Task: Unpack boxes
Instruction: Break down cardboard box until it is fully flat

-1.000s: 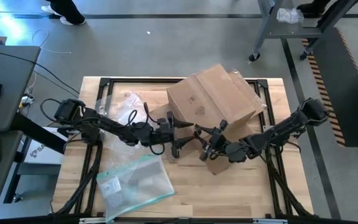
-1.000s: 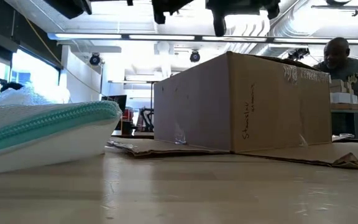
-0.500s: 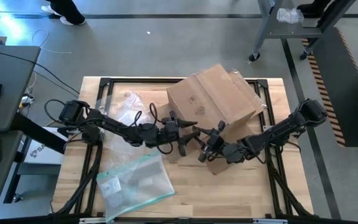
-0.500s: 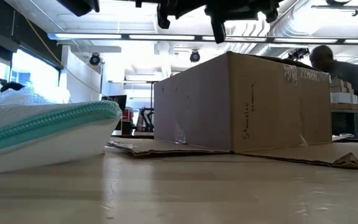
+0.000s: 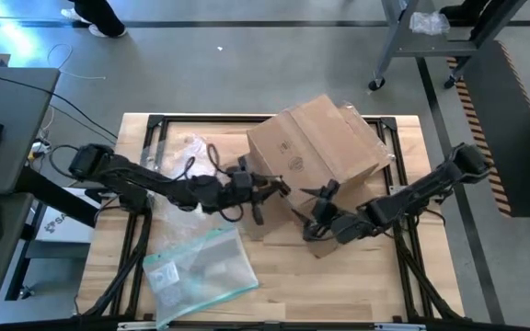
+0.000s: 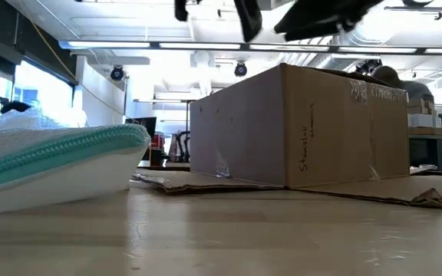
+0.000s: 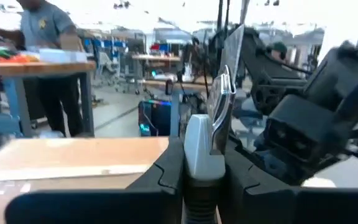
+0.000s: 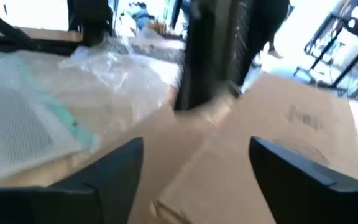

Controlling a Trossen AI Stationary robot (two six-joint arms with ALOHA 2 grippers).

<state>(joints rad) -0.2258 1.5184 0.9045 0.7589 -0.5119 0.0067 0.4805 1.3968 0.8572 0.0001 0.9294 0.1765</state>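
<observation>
The brown cardboard box [image 5: 316, 147] stands at the table's far middle, its opened flaps [image 6: 206, 182] lying flat on the wood. In front of its near left corner, above the table, my left gripper [image 5: 279, 188] is shut on a small box cutter with a shiny metal part [image 7: 219, 93]. My right gripper [image 5: 311, 207] hangs just to the right of it, facing it, open with nothing between its fingers [image 8: 272, 165]. My left gripper pinches the cutter's white part [image 7: 197, 146] between its two fingers. The cutter's shiny metal part sticks out past the fingertips. The fingers lie about level and point toward the table's right, at the right gripper. The thing is lifted clear of the table and the box.
A flat clear pouch with a teal edge [image 5: 201, 267] lies near the front left. Crumpled clear bubble wrap [image 5: 182, 156] lies at the far left, under the left arm. Bare wood shows at the front right. A person [image 7: 42, 25] stands in the room beyond the table.
My left gripper has shut on the small box cutter and risen a little. My right gripper, which was shut on that thing, has opened wide, let go and tipped downward.
</observation>
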